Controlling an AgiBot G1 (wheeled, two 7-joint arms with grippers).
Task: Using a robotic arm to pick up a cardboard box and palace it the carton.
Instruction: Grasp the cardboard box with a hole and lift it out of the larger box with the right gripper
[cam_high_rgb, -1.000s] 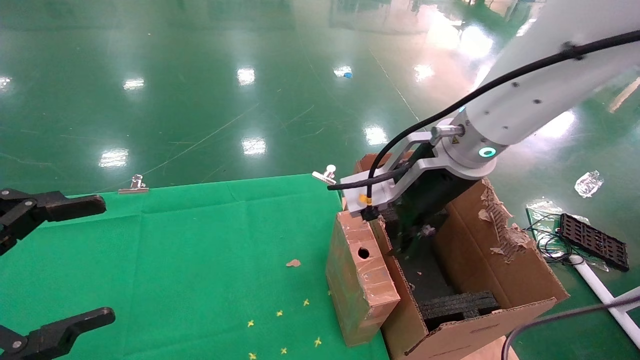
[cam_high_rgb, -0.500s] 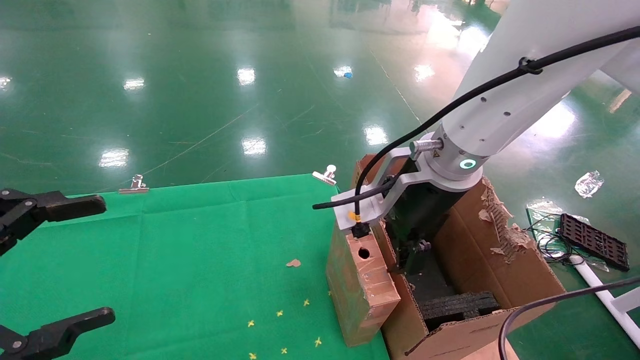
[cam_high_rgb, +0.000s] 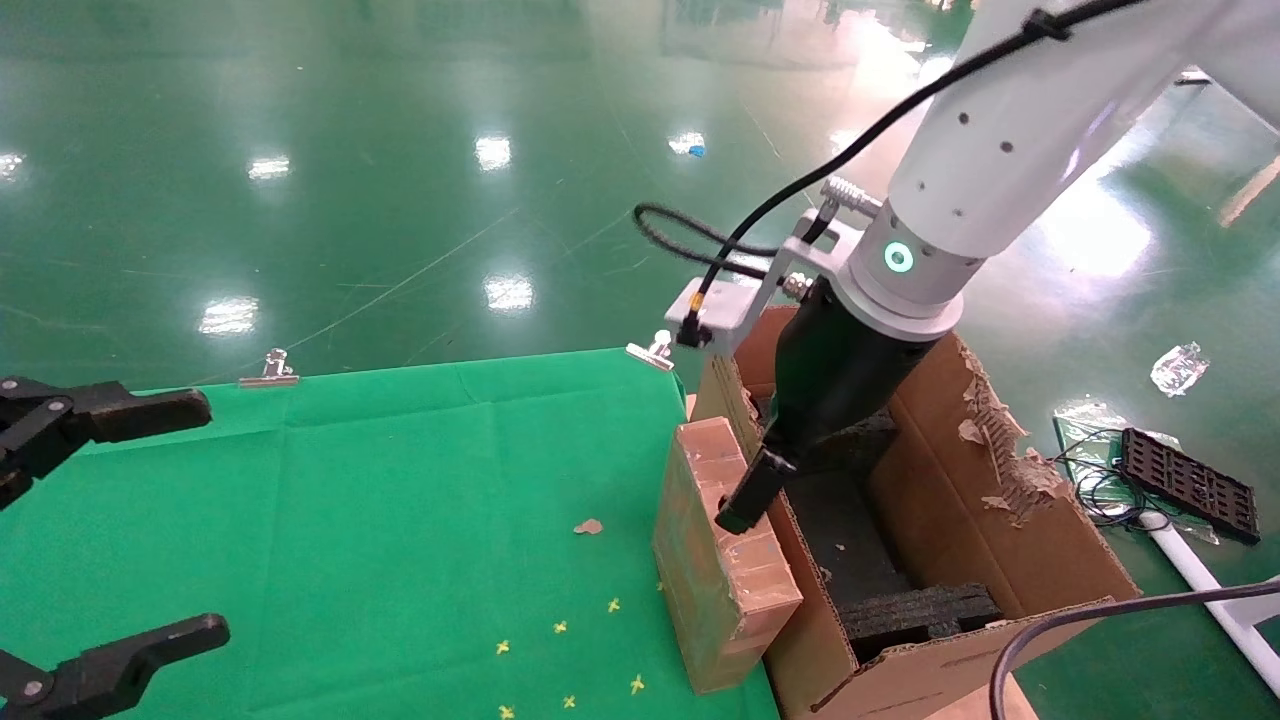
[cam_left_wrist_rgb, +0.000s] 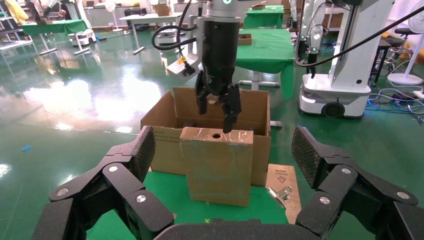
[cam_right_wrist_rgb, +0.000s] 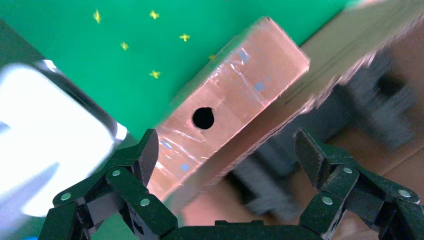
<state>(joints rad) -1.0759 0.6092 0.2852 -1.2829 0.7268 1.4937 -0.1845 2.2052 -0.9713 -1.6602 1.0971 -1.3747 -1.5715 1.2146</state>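
cardboard, slim and brown, wrapped in glossy tape with a round hole in its narrow top face: this cardboard box (cam_high_rgb: 722, 565) stands on edge on the green cloth table (cam_high_rgb: 400, 520), pressed against the outer wall of the large brown corrugated carton (cam_high_rgb: 960, 540) with a ragged torn flap and black foam inserts (cam_high_rgb: 915, 610) inside. right gripper (cam_high_rgb: 745, 505), black with linked fingers on the white tubular robotic arm (cam_high_rgb: 1000, 140), hovers just above the box's top face, jaws spread wide and holding nothing; in the right wrist view they straddle both the box and the carton's wall. descending like this, one finger would likely catch the carton's wall, or the pinch would take that wall together with the box. left gripper (cam_high_rgb: 110, 530), all black, waits open well off to the left over the cloth.
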